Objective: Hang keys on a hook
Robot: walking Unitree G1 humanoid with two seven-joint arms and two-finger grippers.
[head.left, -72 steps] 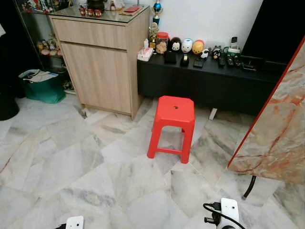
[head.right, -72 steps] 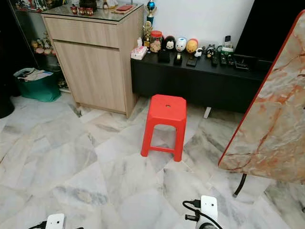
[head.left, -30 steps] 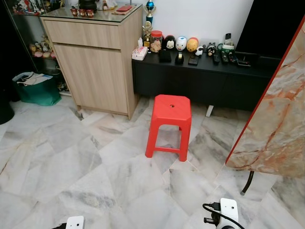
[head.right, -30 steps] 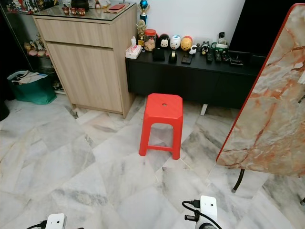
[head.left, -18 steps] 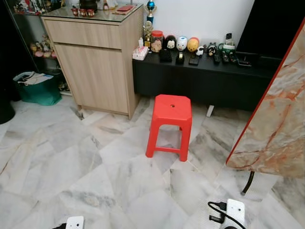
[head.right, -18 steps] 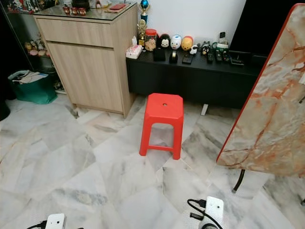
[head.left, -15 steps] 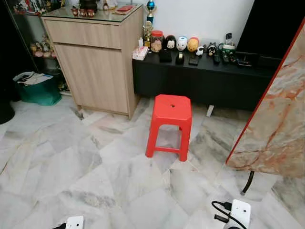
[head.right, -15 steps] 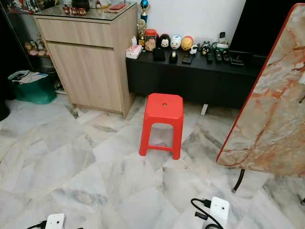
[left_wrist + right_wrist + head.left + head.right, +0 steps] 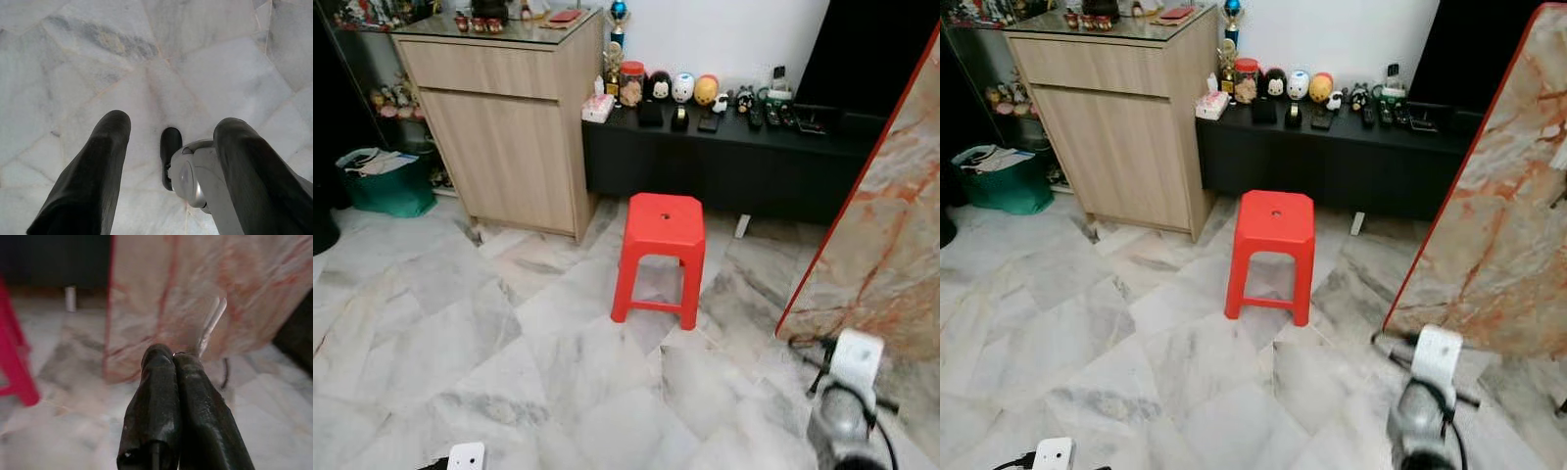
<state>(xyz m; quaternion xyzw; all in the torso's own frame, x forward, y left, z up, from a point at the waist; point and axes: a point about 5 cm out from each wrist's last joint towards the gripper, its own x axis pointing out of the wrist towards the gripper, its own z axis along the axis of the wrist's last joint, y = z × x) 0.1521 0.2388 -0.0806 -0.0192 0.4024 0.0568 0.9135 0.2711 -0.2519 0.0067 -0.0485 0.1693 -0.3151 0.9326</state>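
While the right gripper (image 9: 173, 355) aims at the red-edged marble-patterned slab (image 9: 161, 293), its fingers are pressed together | thin silvery sliver, likely the keys (image 9: 209, 323), juts forward from their tips | hook direction: cannot tell | left gripper (image 9: 171, 128): fingers wide, over pale marble floor (image 9: 73, 58)

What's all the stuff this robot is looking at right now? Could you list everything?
Red plastic stool: one, red, on the marble floor in front of the low cabinet.
Light wooden cupboard: one, tan, left of the low cabinet.
Low black cabinet: one, black, along the white wall.
Round figurines: several, mixed colours, in a row on the low cabinet.
Green bag: one, green, on the floor left of the cupboard.
Marble-patterned slab with red edge: one, beige and red, at the right.
Left gripper: one, black fingers, open, over the floor.
Right gripper: one, black fingers pressed together, pointing toward the slab.
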